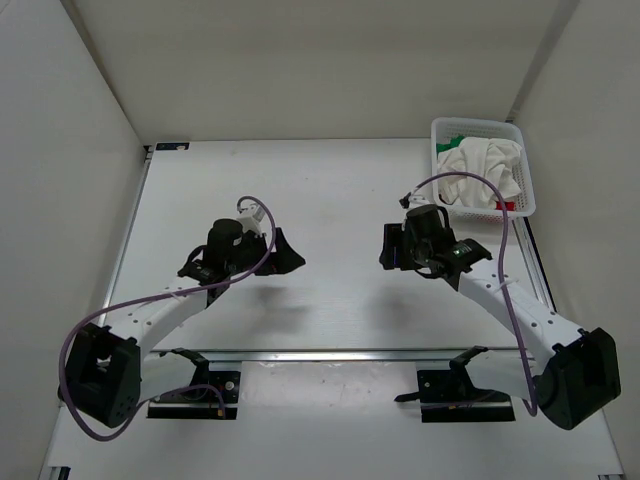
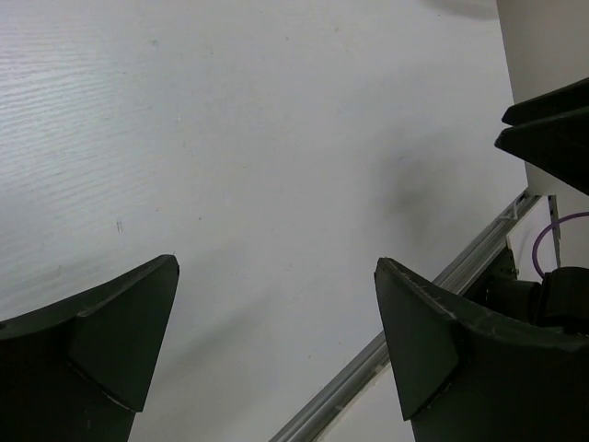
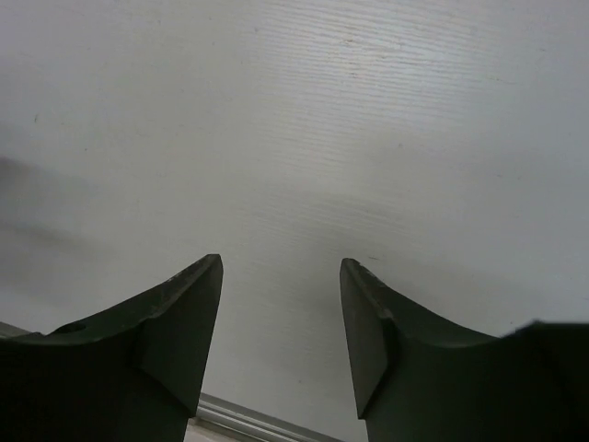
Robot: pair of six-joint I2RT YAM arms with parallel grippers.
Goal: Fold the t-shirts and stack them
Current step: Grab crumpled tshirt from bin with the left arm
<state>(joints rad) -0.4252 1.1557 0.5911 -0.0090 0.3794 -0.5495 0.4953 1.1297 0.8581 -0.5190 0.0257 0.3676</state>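
Observation:
The t-shirts lie bunched in a white lattice basket (image 1: 528, 190) at the back right of the table. The white t-shirt (image 1: 482, 165) is on top. A bit of the green t-shirt (image 1: 453, 140) shows at the back and a sliver of the red t-shirt (image 1: 504, 205) at the front. My left gripper (image 1: 287, 253) hovers over bare table left of centre, open and empty; the left wrist view (image 2: 276, 262) shows only table between its fingers. My right gripper (image 1: 387, 246) is open and empty right of centre, front-left of the basket, also over bare table (image 3: 281, 261).
White walls enclose the table on the left, back and right. An aluminium rail (image 1: 330, 355) runs along the near edge and also shows in the left wrist view (image 2: 442, 295). The right gripper's fingers (image 2: 552, 138) show at the edge of the left wrist view.

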